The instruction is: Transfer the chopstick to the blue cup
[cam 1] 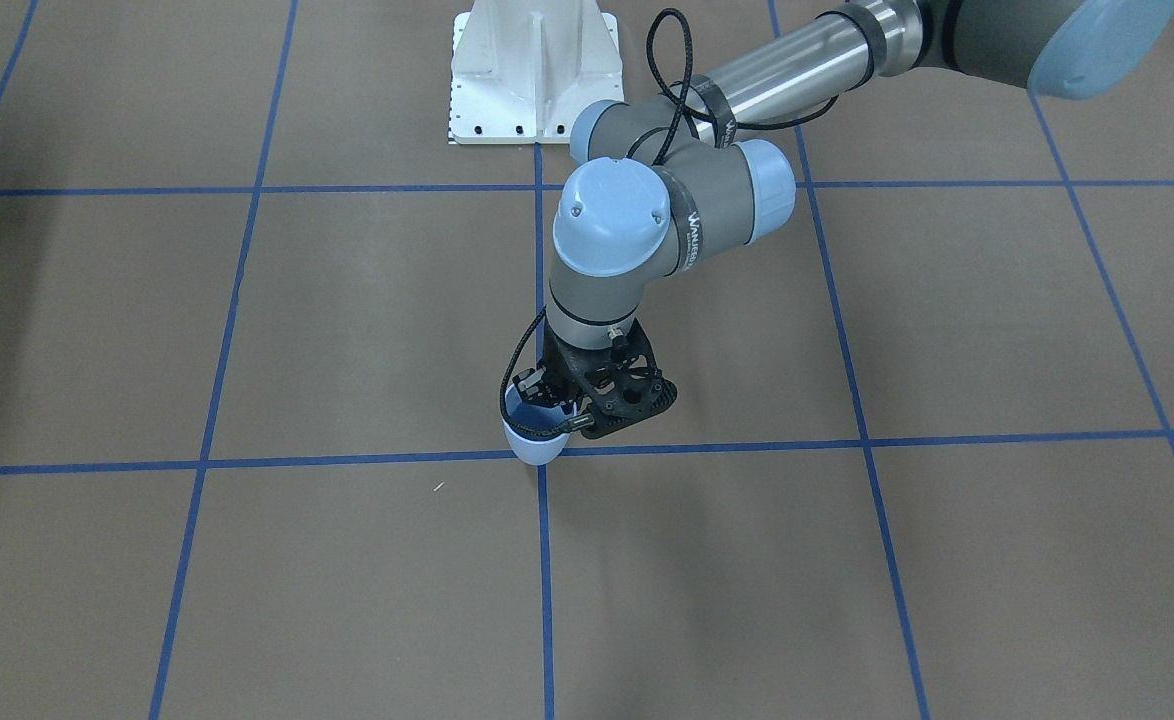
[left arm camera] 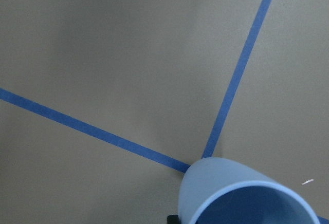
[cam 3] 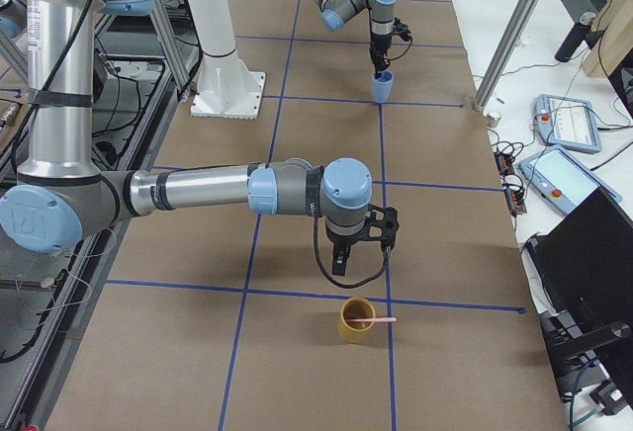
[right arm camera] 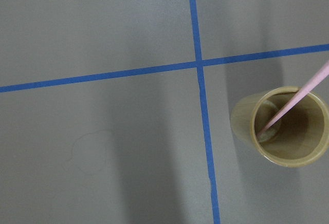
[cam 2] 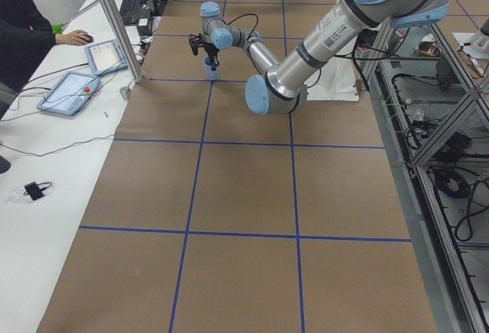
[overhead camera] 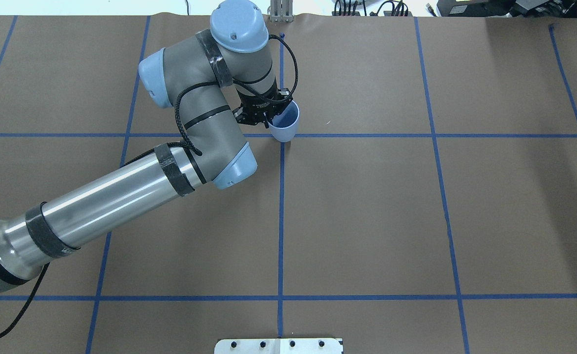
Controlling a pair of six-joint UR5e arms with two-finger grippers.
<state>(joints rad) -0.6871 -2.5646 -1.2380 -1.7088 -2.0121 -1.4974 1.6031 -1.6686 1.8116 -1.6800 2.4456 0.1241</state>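
The thin, pale pink chopstick leans inside a tan cup just below the right pincer, which is wide open. The left pincer clamps the rim of the blue cup.

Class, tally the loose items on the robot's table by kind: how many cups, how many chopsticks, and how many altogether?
Cups: 2, the blue cup and the tan cup
Chopsticks: 1, the chopstick, leaning inside the tan cup
Total: 3
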